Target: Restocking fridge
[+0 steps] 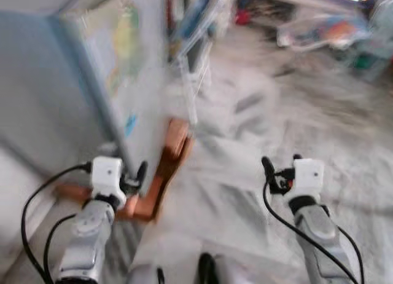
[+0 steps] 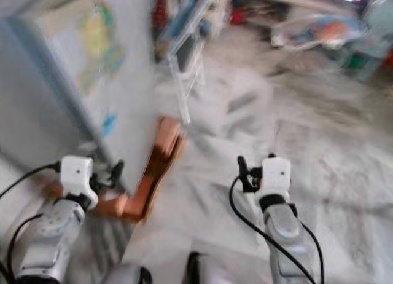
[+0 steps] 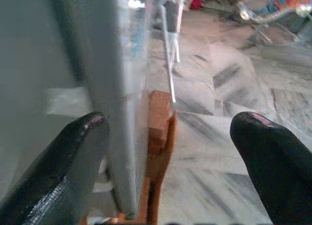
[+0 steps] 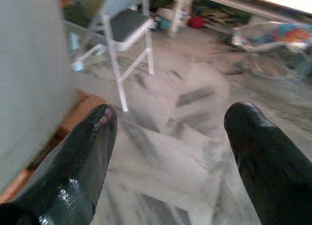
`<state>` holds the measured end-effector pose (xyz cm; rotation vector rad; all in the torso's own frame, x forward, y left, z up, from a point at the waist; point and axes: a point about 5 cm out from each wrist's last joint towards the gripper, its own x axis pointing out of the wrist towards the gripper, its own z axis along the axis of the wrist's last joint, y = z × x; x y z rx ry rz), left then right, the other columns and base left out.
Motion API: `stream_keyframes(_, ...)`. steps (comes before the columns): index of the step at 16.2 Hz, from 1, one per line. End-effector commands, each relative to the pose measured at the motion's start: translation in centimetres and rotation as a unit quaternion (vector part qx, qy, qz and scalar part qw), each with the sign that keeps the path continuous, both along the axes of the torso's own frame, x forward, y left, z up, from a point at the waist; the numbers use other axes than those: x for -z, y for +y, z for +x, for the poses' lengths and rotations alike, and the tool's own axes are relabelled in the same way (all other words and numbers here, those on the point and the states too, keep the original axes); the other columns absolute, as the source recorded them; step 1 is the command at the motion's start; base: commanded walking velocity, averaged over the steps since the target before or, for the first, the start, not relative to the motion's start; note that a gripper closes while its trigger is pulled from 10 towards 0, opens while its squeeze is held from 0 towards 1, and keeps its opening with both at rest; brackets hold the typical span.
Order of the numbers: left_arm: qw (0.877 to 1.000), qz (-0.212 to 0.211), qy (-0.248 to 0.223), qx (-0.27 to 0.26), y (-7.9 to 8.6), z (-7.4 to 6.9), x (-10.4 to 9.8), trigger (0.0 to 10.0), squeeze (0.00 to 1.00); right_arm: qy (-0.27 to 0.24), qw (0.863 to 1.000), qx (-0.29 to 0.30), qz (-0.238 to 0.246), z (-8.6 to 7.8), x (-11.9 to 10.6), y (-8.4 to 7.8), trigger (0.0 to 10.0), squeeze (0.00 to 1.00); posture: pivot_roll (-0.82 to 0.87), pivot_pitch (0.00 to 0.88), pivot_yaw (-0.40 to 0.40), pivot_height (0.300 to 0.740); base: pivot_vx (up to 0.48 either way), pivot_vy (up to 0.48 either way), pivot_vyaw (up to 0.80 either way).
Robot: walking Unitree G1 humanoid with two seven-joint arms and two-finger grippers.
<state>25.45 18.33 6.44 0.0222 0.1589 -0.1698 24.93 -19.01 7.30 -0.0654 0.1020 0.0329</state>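
barely begun, by the look of it — nothing carried, no stock in sight, blurred head views suggesting walking. fridge (image 1: 80, 69), tall and grey on its orange-brown stand (image 1: 161, 173), to the robot's left over marble floor (image 1: 295, 118), a white folding chair (image 4: 122, 30) beyond. left pincer (image 3: 170, 161) spread wide and empty, just beside the fridge's near edge. right pincer (image 4: 168, 157) likewise spread, empty — well apart from the fridge, over bare floor.
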Motion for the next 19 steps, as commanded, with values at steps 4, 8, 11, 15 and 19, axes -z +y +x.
stream_keyframes(4,1.000,0.000,0.010,0.007,-0.4,-1.2,0.5,10.0,0.00,0.001,1.000,-0.003,-0.005,0.2,-0.2,-0.3,10.0,0.00,0.07,0.155,-0.084,0.740,0.000,0.068,0.00)
stream_keyframes(8,1.000,0.001,-0.003,0.014,-0.8,-0.6,-0.1,10.0,0.00,0.007,1.000,-0.005,-0.004,0.0,0.0,-0.1,10.0,0.00,0.07,0.155,-0.085,0.740,0.000,0.000,0.00)
stream_keyframes(11,0.999,0.002,-0.037,0.004,-0.6,1.3,-1.2,10.0,0.00,0.049,0.999,-0.010,-0.006,-0.7,1.1,-0.1,10.0,0.00,0.06,0.158,-0.098,0.740,0.000,0.000,0.00)
stream_keyframes(15,0.997,0.014,-0.049,-0.050,0.6,4.6,-1.9,10.0,0.00,0.050,0.990,-0.129,0.022,-2.9,0.5,1.6,10.0,0.00,0.04,0.159,-0.093,0.740,0.000,0.000,0.00)
stream_keyframes(19,0.996,0.023,-0.070,-0.051,0.6,6.3,-2.7,10.0,0.00,0.080,0.988,-0.132,0.011,-4.4,1.3,0.3,10.0,0.00,0.04,0.159,-0.090,0.740,0.000,0.000,0.00)
